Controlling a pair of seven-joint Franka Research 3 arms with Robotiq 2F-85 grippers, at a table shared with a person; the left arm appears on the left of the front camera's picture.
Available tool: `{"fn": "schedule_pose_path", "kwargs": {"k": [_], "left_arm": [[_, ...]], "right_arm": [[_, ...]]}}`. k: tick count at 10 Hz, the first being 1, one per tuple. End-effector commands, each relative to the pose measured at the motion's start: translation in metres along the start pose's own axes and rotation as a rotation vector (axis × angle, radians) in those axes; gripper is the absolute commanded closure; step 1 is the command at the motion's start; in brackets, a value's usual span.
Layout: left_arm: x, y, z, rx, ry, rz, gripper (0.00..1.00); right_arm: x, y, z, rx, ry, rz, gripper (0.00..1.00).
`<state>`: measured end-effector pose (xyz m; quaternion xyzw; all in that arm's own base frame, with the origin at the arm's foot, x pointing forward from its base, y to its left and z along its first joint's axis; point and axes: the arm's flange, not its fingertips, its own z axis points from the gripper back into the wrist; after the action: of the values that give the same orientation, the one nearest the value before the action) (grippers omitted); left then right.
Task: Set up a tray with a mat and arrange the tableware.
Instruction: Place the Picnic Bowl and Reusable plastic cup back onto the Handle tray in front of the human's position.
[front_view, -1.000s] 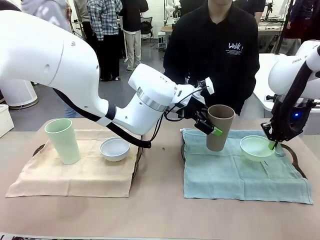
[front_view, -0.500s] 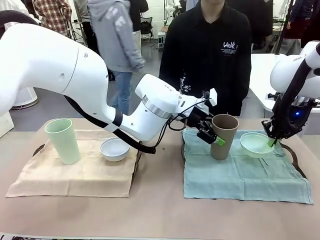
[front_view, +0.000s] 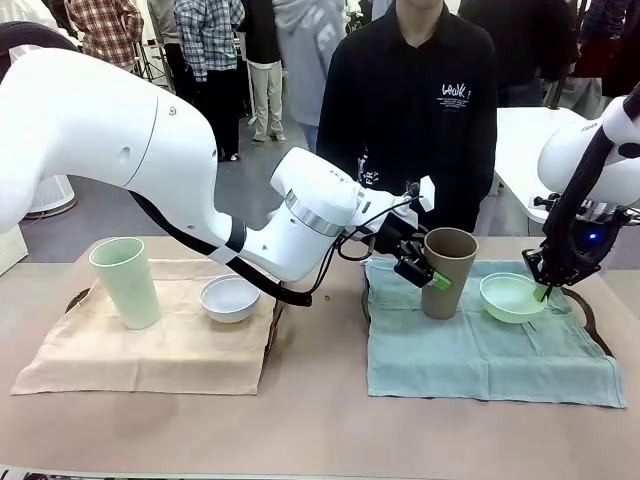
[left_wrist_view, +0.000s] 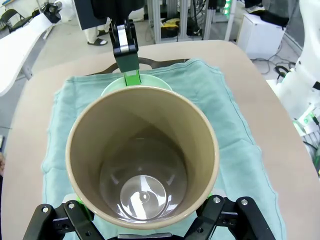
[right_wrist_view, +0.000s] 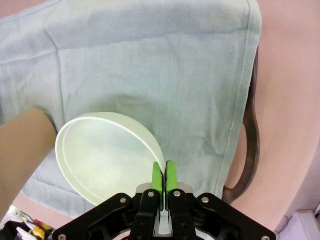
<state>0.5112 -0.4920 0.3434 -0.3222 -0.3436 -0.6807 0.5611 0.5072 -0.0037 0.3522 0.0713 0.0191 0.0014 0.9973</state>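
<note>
The left gripper (front_view: 428, 274) reaches across the middle of the desk (front_view: 320, 420), its jaws clamped on the brown cup (front_view: 447, 272), which stands upright on the teal mat (front_view: 480, 350). Just beside it the right gripper (front_view: 542, 291) has its jaws pinched on the rim of the mint bowl (front_view: 510, 296), over the same mat. On the beige mat (front_view: 150, 350) at the left stand the green cup (front_view: 126, 281) and, near it, the white bowl (front_view: 229, 297). A person (front_view: 415, 110) stands at the far side.
</note>
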Motion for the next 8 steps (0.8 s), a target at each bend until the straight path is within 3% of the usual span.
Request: {"fn": "schedule_pose_path", "kwargs": {"k": [1,2,3,4,5,6,8], "left_arm": [[0.000,-0.002,0.004,-0.007,-0.017,-0.029,0.11],[0.000,-0.003,0.004,-0.011,-0.013,-0.025,0.00],[0.000,-0.003,0.005,-0.011,-0.001,-0.011,0.00],[0.000,-0.004,0.006,-0.011,0.017,0.005,0.00],[-0.001,-0.003,0.006,-0.019,0.051,0.042,0.00],[-0.006,-0.001,0.007,-0.036,0.131,0.136,0.00],[-0.013,0.000,0.009,-0.052,0.175,0.221,0.00]], "right_arm": [[0.008,-0.004,-0.002,0.022,-0.013,0.017,0.89],[0.007,-0.004,-0.001,0.028,-0.014,0.023,0.37],[0.006,-0.003,0.000,0.026,-0.016,0.024,0.30],[0.003,-0.001,0.004,0.022,-0.020,0.020,0.00],[-0.001,0.001,0.009,0.019,-0.030,0.025,0.10],[-0.007,0.003,0.018,0.018,-0.043,0.028,0.00],[-0.017,0.005,0.031,0.032,-0.059,0.033,0.00]]}}
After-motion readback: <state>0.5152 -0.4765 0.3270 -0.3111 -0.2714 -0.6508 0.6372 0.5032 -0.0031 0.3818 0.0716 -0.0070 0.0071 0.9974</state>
